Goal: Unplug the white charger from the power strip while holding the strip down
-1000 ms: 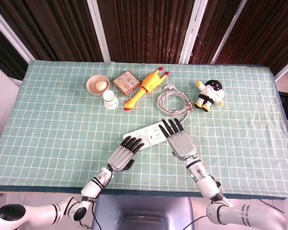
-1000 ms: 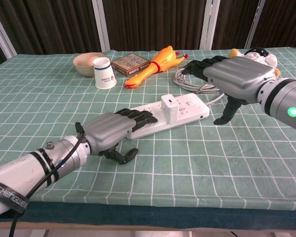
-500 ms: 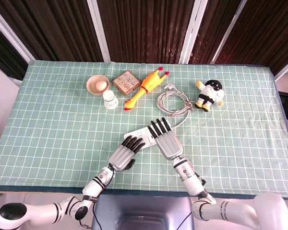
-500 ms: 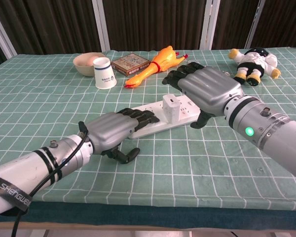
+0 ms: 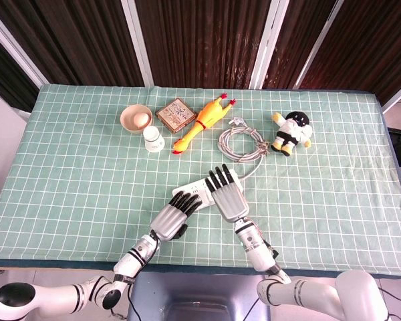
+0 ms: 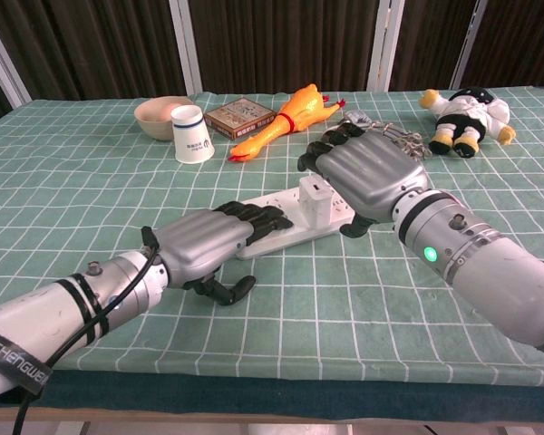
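My left hand (image 6: 208, 245) flat, pressing power strip (image 6: 281, 231) near end. White charger (image 6: 313, 197) just left of my right hand (image 6: 367, 172), fingers spread, grasping nothing yet.

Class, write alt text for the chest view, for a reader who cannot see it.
The left hand rests on one end of a white power strip on a green checked tablecloth, while the right hand hovers over the white charger plugged into it. Behind lie a rubber chicken, paper cup and bowl.
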`<state>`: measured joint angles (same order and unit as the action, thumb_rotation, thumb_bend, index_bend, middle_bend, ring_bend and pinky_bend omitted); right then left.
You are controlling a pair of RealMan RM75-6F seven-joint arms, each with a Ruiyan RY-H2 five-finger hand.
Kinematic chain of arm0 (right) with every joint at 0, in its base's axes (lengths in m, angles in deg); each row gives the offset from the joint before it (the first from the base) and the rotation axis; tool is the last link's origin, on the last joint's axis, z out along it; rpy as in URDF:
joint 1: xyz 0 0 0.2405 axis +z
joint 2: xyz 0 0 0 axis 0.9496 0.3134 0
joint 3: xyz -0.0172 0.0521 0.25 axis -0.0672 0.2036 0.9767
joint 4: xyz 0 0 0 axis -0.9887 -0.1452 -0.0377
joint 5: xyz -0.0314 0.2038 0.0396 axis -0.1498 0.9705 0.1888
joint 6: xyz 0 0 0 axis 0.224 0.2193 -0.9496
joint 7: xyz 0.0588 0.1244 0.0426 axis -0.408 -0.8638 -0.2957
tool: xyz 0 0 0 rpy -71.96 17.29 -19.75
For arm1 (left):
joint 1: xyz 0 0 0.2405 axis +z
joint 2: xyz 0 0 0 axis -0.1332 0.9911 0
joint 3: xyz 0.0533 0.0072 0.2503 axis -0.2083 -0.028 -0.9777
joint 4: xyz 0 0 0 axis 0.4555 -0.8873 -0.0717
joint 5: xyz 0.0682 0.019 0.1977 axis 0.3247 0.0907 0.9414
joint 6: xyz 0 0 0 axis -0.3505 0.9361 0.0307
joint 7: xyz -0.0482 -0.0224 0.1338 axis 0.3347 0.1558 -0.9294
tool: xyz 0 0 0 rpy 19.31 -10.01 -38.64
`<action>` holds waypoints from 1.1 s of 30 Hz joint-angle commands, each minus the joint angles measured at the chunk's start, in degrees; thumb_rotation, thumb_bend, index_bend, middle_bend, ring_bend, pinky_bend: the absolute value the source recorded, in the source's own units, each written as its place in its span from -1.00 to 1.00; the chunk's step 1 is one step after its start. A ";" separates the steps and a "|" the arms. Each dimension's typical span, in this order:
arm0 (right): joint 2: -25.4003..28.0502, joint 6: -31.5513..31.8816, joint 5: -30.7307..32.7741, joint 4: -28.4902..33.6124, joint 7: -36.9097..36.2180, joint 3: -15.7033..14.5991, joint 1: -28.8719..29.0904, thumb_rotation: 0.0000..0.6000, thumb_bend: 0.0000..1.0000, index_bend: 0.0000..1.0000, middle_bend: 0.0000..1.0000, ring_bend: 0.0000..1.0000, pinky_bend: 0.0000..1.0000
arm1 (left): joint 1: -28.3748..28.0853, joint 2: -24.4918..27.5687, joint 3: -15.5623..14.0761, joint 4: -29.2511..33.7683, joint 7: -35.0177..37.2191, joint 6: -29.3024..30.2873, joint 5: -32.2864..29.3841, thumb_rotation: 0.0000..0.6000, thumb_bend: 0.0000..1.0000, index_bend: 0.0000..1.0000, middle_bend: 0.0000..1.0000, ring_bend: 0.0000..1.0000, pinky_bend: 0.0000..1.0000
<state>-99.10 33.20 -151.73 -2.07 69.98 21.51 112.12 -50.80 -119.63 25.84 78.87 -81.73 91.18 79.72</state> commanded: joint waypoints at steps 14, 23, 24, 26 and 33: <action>-2.65 -0.37 0.03 -1.23 -1.33 -0.06 0.33 1.00 -0.37 -0.28 -0.46 -0.67 -0.58 | 0.33 0.78 -0.90 1.24 -0.58 0.84 -0.26 0.88 0.04 -1.00 -0.69 -0.81 -0.73; -3.39 0.30 -0.11 -1.74 -0.90 0.30 0.45 1.00 -0.20 -0.25 -0.44 -0.66 -0.55 | -0.20 0.36 -0.67 1.12 -1.20 0.54 -0.80 0.87 0.04 -1.00 -0.69 -0.81 -0.73; -3.43 0.29 -0.02 -1.76 -0.81 0.38 0.46 1.00 -0.20 -0.25 -0.44 -0.65 -0.55 | -0.24 0.31 -0.68 1.05 -1.24 0.52 -0.82 0.88 0.04 -1.00 -0.69 -0.81 -0.73; -3.44 0.23 0.04 -1.76 -0.82 0.45 0.48 1.00 -0.19 -0.24 -0.44 -0.65 -0.55 | -0.27 0.25 -0.70 0.98 -1.28 0.51 -0.85 0.88 0.04 -1.00 -0.69 -0.81 -0.73; -3.76 0.20 0.30 -1.85 -0.13 0.55 0.55 1.00 -0.19 -0.12 -0.35 -0.54 -0.46 | -0.30 0.13 -0.80 0.68 -1.18 0.43 -1.08 0.88 0.04 -1.00 -0.69 -0.81 -0.73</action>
<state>-102.79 33.39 -151.50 -3.88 69.71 22.05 112.66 -51.10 -119.50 25.06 79.55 -82.93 91.62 78.65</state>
